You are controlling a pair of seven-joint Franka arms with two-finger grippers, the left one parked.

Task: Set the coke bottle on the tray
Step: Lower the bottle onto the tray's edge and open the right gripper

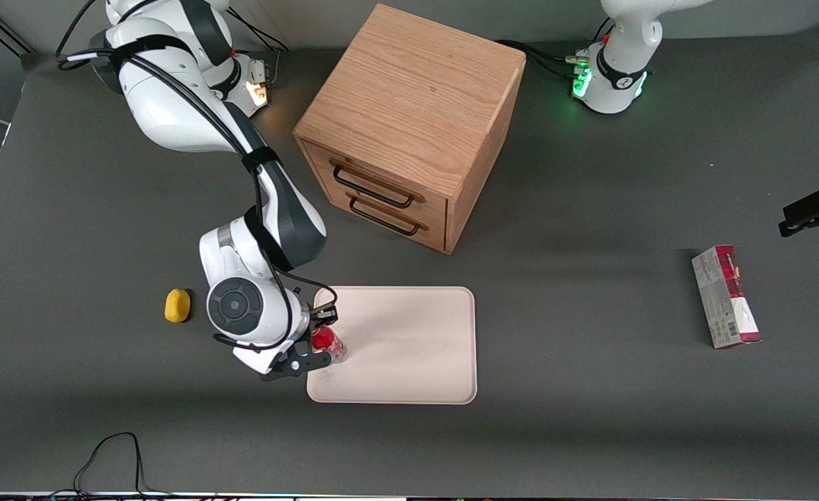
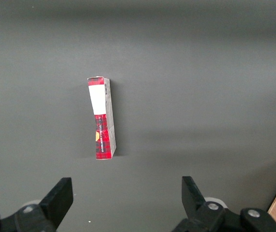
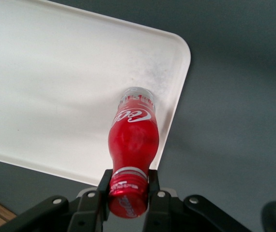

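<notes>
between the two fingers of my gripper [image 3: 128,192] the red cap of the coke bottle [image 3: 132,140] was pinched tight, nothing lower on it held. below the gripper the bottle hung tilted, its clear base over the tray [image 1: 416,348] just inside the rim, close to a rounded corner; i could not tell whether the base touched the surface. that was my worry: with so narrow a hold on the cap and the bottle leaning, letting go there could have tipped it, and it might have rolled over the low rim onto the table. away from the gripper, farther from the front camera, stood the wooden drawer cabinet [image 1: 409,125]; a small yellow object [image 1: 177,305] lay near the arm's wrist, off the tray.
</notes>
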